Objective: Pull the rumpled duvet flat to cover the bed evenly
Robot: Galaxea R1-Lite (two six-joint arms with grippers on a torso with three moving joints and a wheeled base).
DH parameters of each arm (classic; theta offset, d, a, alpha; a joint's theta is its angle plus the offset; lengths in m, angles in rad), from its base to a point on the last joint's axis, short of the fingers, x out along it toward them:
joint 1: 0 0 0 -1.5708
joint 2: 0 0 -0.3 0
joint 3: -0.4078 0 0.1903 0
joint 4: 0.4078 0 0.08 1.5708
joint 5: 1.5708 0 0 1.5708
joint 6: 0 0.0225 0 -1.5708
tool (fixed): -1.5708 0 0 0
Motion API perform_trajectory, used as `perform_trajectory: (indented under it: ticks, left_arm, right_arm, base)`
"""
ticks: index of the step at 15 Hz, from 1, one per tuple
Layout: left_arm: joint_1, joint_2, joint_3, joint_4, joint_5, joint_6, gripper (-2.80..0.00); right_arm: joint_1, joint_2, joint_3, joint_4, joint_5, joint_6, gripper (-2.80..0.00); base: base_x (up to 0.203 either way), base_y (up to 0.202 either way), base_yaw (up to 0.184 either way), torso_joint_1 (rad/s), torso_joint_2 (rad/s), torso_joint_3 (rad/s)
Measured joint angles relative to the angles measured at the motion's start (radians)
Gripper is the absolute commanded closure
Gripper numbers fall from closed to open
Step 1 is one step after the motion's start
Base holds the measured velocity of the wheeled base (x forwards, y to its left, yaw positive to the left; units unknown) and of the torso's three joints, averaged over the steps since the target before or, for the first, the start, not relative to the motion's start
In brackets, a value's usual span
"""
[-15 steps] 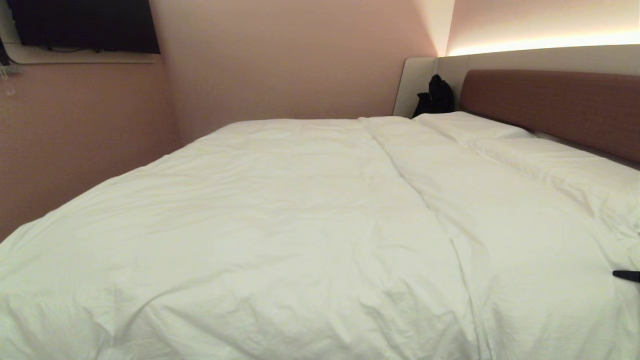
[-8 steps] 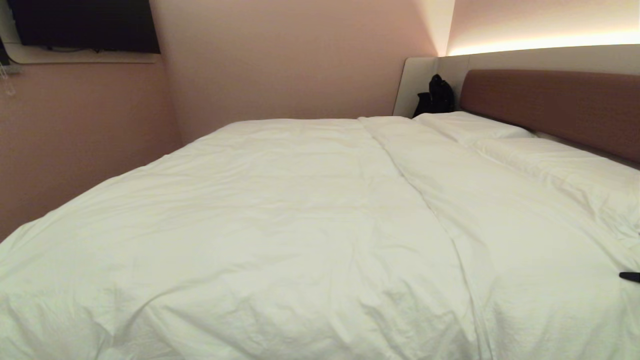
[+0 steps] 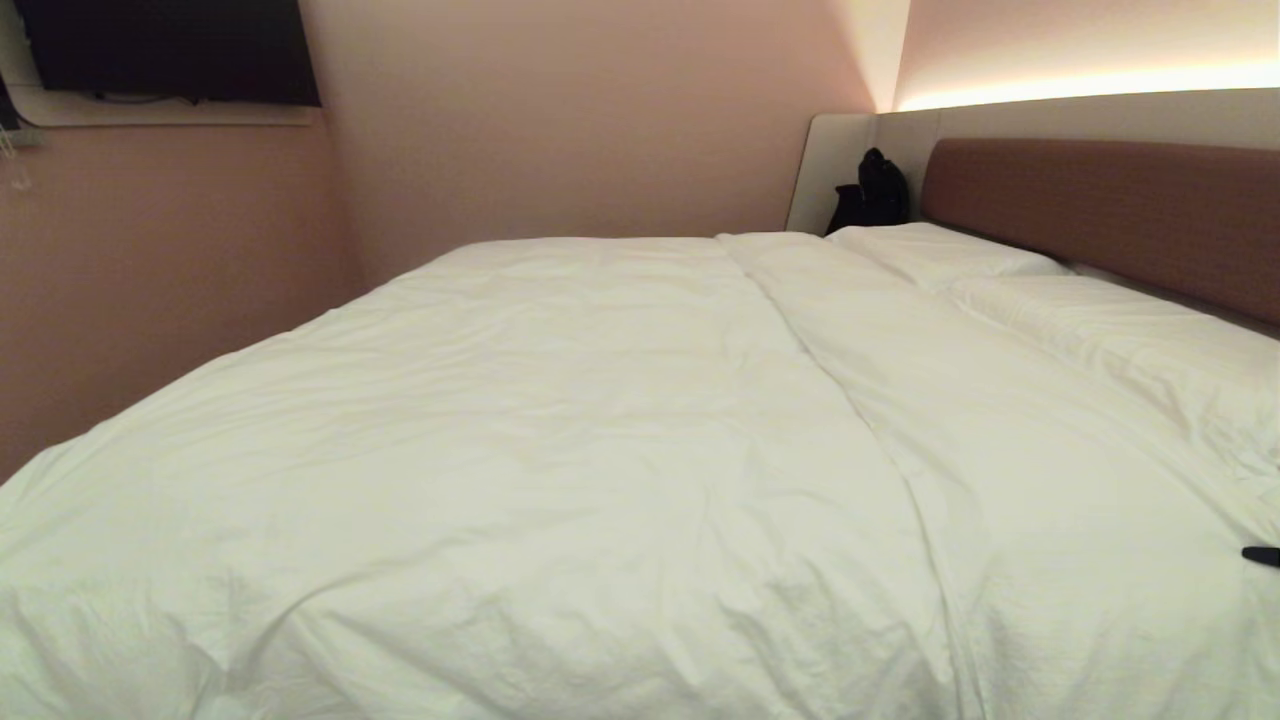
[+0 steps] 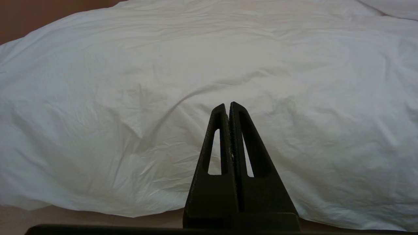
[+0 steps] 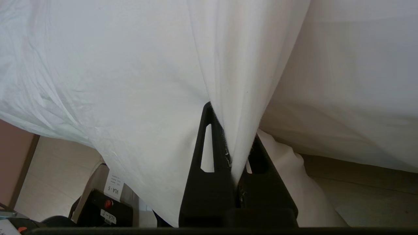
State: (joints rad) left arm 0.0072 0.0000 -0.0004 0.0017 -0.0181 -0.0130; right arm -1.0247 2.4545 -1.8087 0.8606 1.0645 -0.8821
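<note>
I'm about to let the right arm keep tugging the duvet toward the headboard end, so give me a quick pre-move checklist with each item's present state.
1. Right gripper shut on a fold of the duvet: ok.
2. Left gripper shut, empty, clear of the fabric: ok.
3. Duvet spread flat: not ok, creases along the near edge.
4. Duvet reaches the pillows: ok, no strip of bed shows between them.
5. Black bag at the headboard is clear of the duvet: ok.
6. Far side overhang even: cannot tell.
</note>
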Motion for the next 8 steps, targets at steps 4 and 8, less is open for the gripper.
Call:
perform_trajectory:
  ticks: [4, 8]
  left_arm:
    - [0.000, 0.000, 0.000, 0.000, 0.000, 0.000, 0.00]
    - [0.000, 0.000, 0.000, 0.000, 0.000, -0.001, 0.00]
  right_arm:
    - [0.000, 0.005, -0.005, -0.006, -0.001, 0.000, -2.80]
    - [0.003, 0.005, -0.006, -0.004, -0.007, 0.000, -2.80]
  base:
    - [0.000, 0.000, 0.000, 0.000, 0.00, 0.000]
    - [0.000, 0.000, 0.000, 0.000, 0.00, 0.000]
